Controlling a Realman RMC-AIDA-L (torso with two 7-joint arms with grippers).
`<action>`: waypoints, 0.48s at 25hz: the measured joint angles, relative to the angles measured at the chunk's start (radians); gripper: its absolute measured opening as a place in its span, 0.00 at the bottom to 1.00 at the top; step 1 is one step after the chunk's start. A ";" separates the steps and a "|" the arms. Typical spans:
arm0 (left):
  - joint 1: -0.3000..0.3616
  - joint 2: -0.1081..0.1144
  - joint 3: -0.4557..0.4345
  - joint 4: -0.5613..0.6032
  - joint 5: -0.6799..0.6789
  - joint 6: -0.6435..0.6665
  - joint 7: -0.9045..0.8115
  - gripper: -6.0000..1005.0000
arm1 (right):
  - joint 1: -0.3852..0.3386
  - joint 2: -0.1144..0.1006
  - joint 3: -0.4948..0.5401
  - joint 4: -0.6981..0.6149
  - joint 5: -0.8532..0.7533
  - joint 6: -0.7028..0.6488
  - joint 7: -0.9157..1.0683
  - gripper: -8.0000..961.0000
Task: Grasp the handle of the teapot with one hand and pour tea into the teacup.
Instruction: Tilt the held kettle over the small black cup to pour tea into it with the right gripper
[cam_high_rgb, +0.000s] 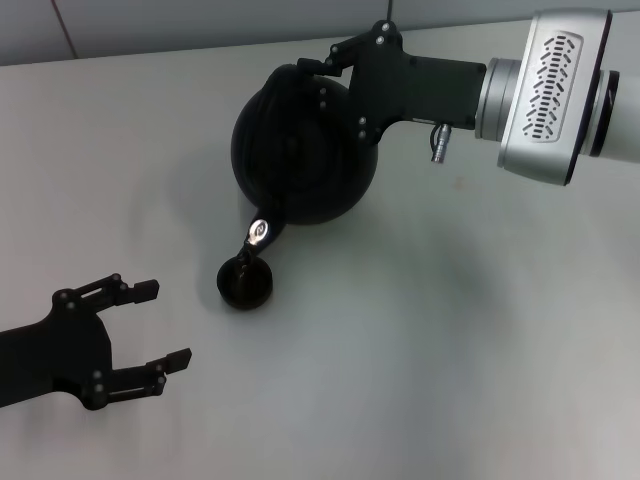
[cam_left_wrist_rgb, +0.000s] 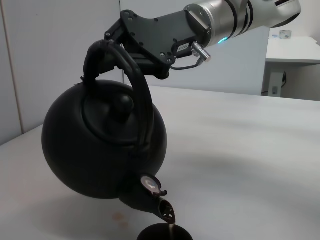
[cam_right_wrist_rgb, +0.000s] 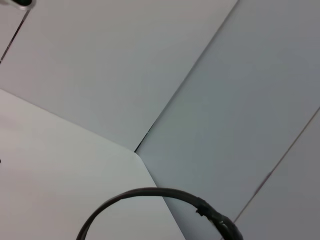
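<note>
R hand (cam_high_rgb: 318, 68) clamps arched handle (cam_left_wrist_rgb: 127, 75); round matte teapot (cam_high_rgb: 300, 150) tilted, tea (cam_left_wrist_rgb: 170, 227) into teacup (cam_high_rgb: 245, 283).

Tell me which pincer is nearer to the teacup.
Left. The left pincer hovers open above the table beside the teacup; the right pincer holds the teapot's handle up above it.

pale grey flat wall panels (cam_right_wrist_rgb: 240, 100) are seen, split by a dark seam | white smooth tabletop (cam_right_wrist_rgb: 60, 170) with a rounded corner is shown | thin black curved teapot handle (cam_right_wrist_rgb: 150, 192) is seen arching across
</note>
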 joint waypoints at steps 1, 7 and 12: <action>0.000 0.000 0.000 0.000 0.000 0.000 0.000 0.84 | 0.000 0.000 0.000 0.000 0.000 0.000 -0.004 0.09; -0.005 -0.002 0.000 0.000 0.000 -0.002 0.000 0.84 | 0.000 0.000 0.000 0.000 0.000 0.000 -0.008 0.09; -0.005 -0.002 0.000 0.000 0.000 -0.003 0.000 0.84 | -0.001 0.000 0.002 0.004 0.002 0.000 -0.013 0.09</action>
